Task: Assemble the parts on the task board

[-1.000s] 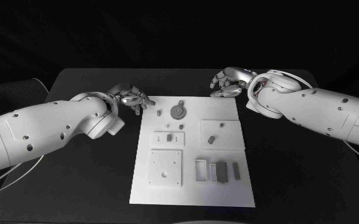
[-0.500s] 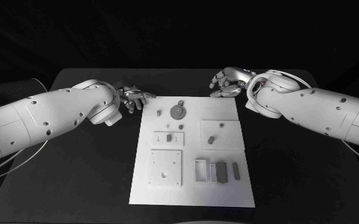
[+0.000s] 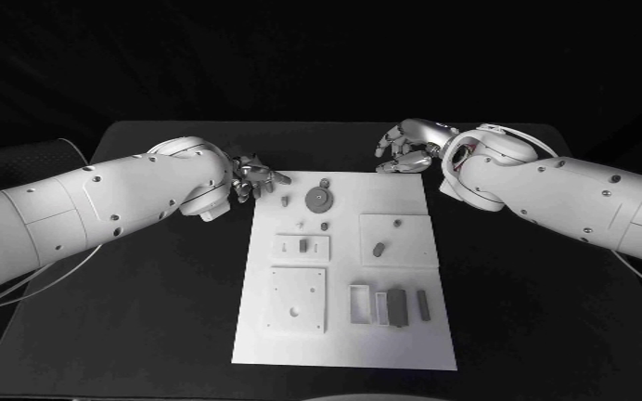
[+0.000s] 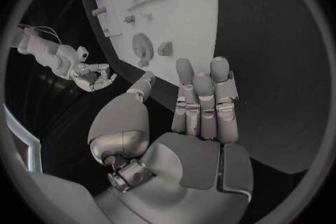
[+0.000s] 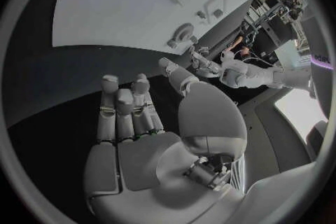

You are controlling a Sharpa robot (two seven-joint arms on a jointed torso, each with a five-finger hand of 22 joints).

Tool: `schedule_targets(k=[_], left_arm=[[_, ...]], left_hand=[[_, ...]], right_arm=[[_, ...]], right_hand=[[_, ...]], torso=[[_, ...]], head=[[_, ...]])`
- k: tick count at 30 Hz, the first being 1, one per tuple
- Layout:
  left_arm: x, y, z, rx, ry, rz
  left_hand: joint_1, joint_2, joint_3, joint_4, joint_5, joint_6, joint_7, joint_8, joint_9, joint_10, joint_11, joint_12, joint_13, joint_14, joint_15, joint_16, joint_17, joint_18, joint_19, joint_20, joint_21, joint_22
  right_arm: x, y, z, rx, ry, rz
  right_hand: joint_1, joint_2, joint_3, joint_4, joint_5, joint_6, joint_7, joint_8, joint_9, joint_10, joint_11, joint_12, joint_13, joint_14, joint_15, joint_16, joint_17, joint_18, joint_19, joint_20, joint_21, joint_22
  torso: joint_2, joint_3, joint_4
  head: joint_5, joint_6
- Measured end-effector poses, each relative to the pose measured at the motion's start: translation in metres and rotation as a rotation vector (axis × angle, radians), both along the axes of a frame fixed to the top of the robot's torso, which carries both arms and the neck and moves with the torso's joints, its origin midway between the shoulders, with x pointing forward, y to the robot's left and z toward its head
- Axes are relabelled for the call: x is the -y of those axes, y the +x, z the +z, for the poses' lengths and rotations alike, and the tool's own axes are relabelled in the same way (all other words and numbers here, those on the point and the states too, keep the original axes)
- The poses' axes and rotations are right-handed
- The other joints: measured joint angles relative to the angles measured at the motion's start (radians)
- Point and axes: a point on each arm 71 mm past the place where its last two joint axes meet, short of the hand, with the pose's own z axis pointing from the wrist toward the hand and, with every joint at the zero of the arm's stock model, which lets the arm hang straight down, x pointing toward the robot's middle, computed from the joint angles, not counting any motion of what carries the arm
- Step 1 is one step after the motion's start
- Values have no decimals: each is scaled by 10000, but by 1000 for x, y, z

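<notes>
I have both hands empty with fingers apart: my left hand [image 3: 251, 176] sits left of centre in the head view, just off the upper left corner of the task board [image 3: 342, 350], and my right hand [image 3: 406, 148] hovers above the board's upper right corner. The board lies mid-frame on the black desk [image 3: 147, 327].

The gear [image 3: 318, 200] sits near the board's top edge, with a small peg [image 3: 284, 201] just left of it, nearest my left hand.

My worry: reaching in from the side, my left fingers [image 4: 201, 92] could brush the peg or nudge the board's edge and shift everything, since nothing seems to pin the board down. The parts are small against these fingers, so a pinch could flick one onto the dark desk, where I would struggle to find it.

Hard to read: whether the peg stands in a hole or lies loose, and what the row of blocks [image 3: 390, 306] at lower centre actually are. My left forearm hides the desk beneath it.
</notes>
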Motion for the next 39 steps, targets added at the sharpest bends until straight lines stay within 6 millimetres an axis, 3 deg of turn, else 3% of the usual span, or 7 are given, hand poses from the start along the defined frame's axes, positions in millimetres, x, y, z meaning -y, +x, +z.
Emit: schedule_targets(k=[10,16,21,23,24,26,39], left_arm=[[14,0,-3,-227,459,-435],[20,-1,-5,-316,633,-644],[21,0,-5,-298,718,-692],[21,0,-5,-288,750,-710],[21,0,-5,-285,760,-715],[21,0,-5,-277,785,-722],[21,-1,-5,-373,935,-812]], left_hand=[[209,205,-258,-258,359,167,-34,39,-119,-37,-36,149,191,41,-38,89,73,-1,56,-55,71,161],[315,310,-341,-341,1057,298,-59,39,-221,-72,-72,286,305,25,-93,169,128,-1,87,-93,73,268],[423,417,-362,-486,1321,299,-59,39,-276,-73,-72,293,333,21,-96,172,128,-4,50,-129,74,267],[463,425,-264,-515,1239,299,-59,39,-298,-73,-72,315,337,21,-96,173,128,-6,71,-150,73,267],[610,275,185,-288,856,340,-93,39,-345,-72,-72,344,347,21,-96,177,128,-12,105,-184,73,267],[698,155,508,-113,695,358,-79,39,-386,-72,-72,344,348,21,-96,177,127,-26,125,-204,73,267],[814,70,815,-226,785,391,-76,87,-419,-72,-72,431,403,25,-97,245,150,-164,175,-254,114,265]], right_arm=[[-1,0,0,2,6,10],[-1,0,0,-1,8,18],[-1,0,0,-2,9,19],[-1,0,0,-2,9,20],[-2,0,0,-3,9,20],[-2,0,0,-3,10,21],[-3,0,0,-6,14,34]], right_hand=[[0,0,0,0,0,2,8,0,0,0,0,0,0,-4,4,0,0,0,0,0,0,0],[0,0,6,6,0,17,23,0,1,0,0,0,1,-5,4,0,0,0,26,-25,0,0],[0,0,28,27,0,17,23,0,-8,-1,1,0,1,-6,6,0,0,-1,26,-25,0,0],[0,0,28,27,0,17,23,0,-8,-20,20,0,1,-16,16,0,0,0,26,-25,0,0],[0,0,28,27,0,16,23,0,-8,-24,25,0,1,-17,16,0,0,0,26,-25,0,0],[0,0,28,27,0,16,23,0,-8,-36,36,0,1,-18,17,0,0,0,26,-25,0,0],[0,0,28,27,0,10,27,0,-7,-36,36,0,-7,-21,21,0,0,0,23,-22,0,0]], torso=[[2,1,-5],[3,1,-5],[3,-6,-5],[3,-6,-3],[3,-6,-1],[3,-6,1],[-1,-3,1]], head=[[-25,6],[-34,-7],[-42,-27],[-42,-33],[-37,-34],[-36,-39],[-52,-90]])
